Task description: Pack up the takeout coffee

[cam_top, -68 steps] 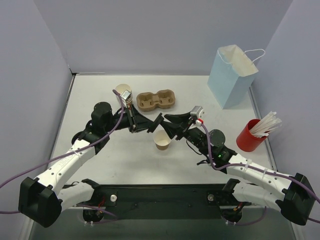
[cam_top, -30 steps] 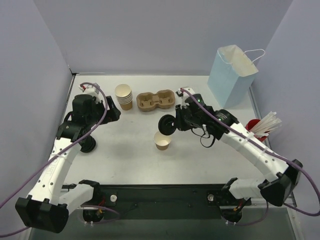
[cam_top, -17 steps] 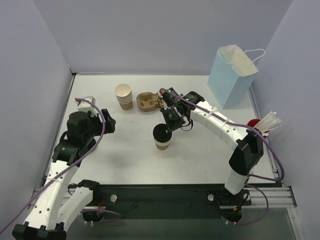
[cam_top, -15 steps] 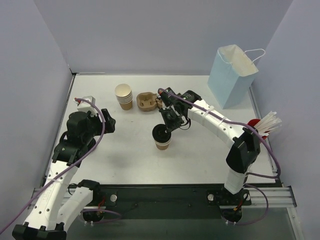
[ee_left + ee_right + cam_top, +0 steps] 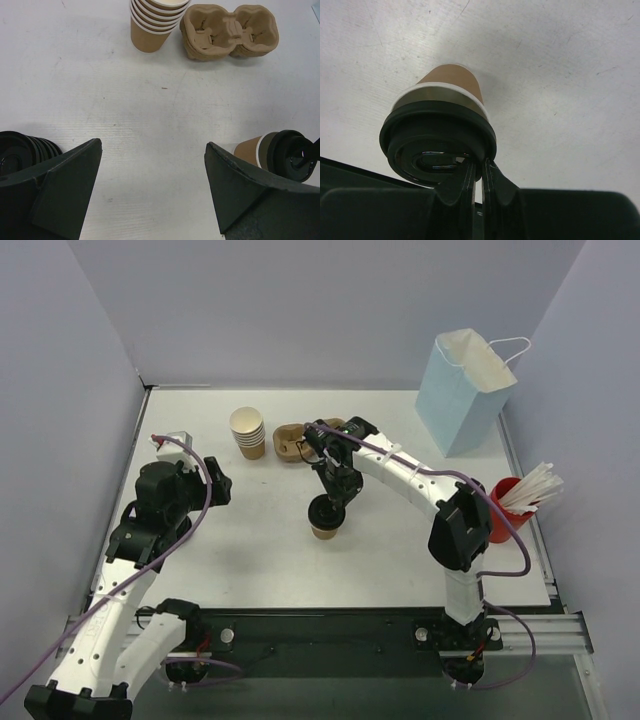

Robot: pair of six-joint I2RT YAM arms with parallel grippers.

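The kraft cup [image 5: 324, 529] stands upright under the right hand [image 5: 480, 166]
That hand's pinched shut on its black lid [image 5: 437, 145]; pulp tray [image 5: 230, 30] lies beyond; left hand [image 5: 152, 150] gaping, empty.

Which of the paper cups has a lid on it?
The lone cup mid-table, under the right gripper, wears a black lid; the stacked cups beside the tray are lidless.
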